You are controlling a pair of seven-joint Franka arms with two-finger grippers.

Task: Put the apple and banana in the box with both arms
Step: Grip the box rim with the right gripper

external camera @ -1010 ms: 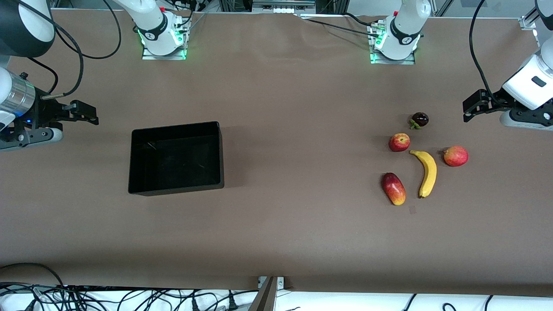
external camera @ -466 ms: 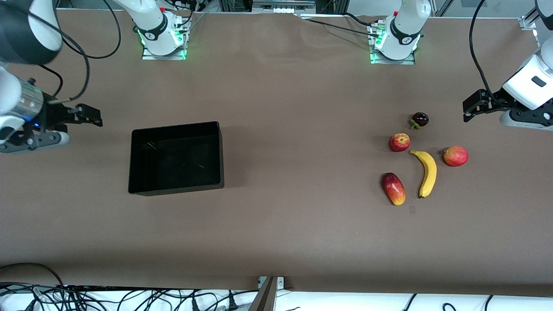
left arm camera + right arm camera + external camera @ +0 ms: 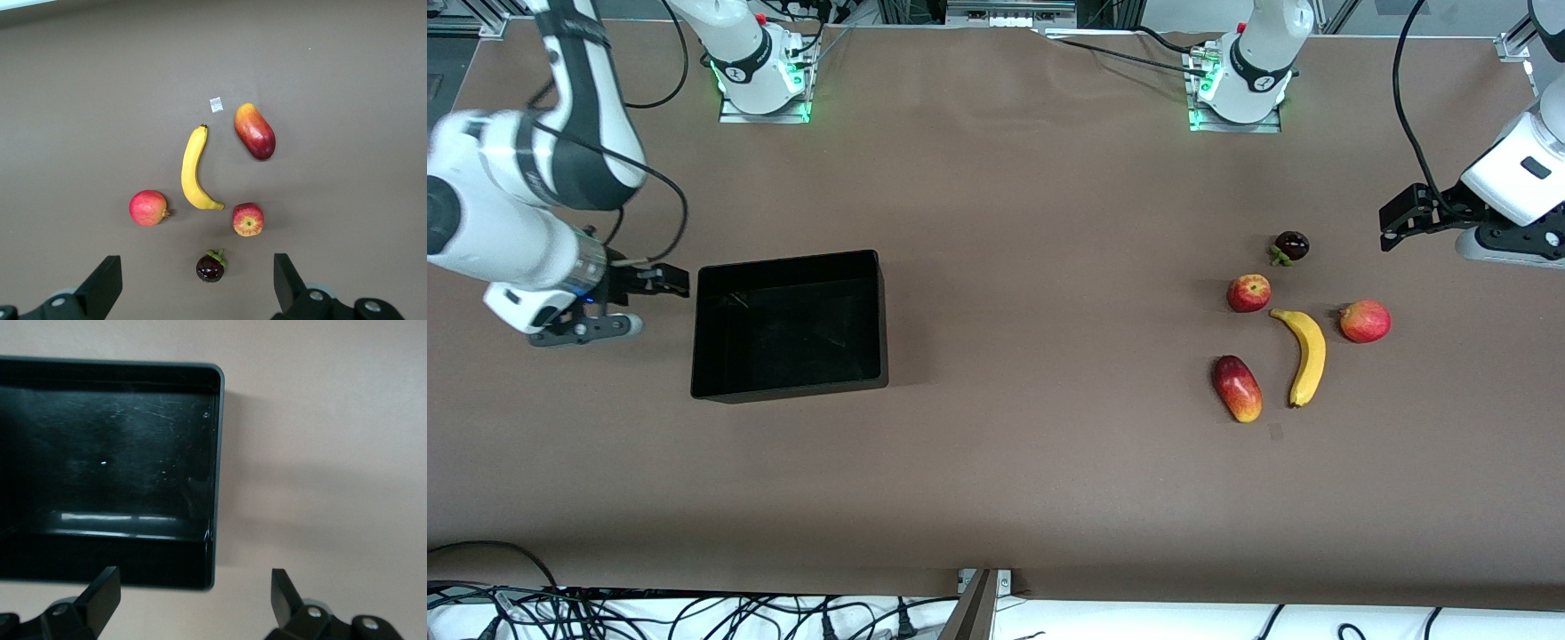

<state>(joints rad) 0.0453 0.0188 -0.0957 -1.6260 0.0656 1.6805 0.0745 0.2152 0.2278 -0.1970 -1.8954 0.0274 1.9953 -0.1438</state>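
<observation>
Approach phase, nothing gripped yet. Going across the front view from the right arm's end: right gripper (image 3: 667,281) sits just beside the box's (image 3: 876,311) end wall, jaws wide apart and empty; right wrist view shows the black box (image 3: 217,480) empty inside, one corner of it between the jaws. Box is toward the right arm's end of the tabletop, well apart from the fruit. Fruit cluster is toward the left arm's end: apple (image 3: 1248,292), banana (image 3: 1305,355) just beside it and nearer the front camera, elongated red-and-yellow fruit (image 3: 1237,388) beside the banana, pinkish-red round fruit (image 3: 1364,321) on the banana's other flank, small dark fruit (image 3: 1290,246) farthest from the camera. None touching. Left gripper (image 3: 1394,218) hovers by the table's edge near the cluster, jaws wide open, empty; left wrist view has apple (image 3: 247,219) and banana (image 3: 195,170) both in sight. My read: next move is right arm descending on the box's end wall, jaws square across the wall; don't grab the lookalike round fruit. Tabletop (image 3: 1032,462) is plain brown, matte, flat. Cables along the near edge, arm bases with green lights along the top.
</observation>
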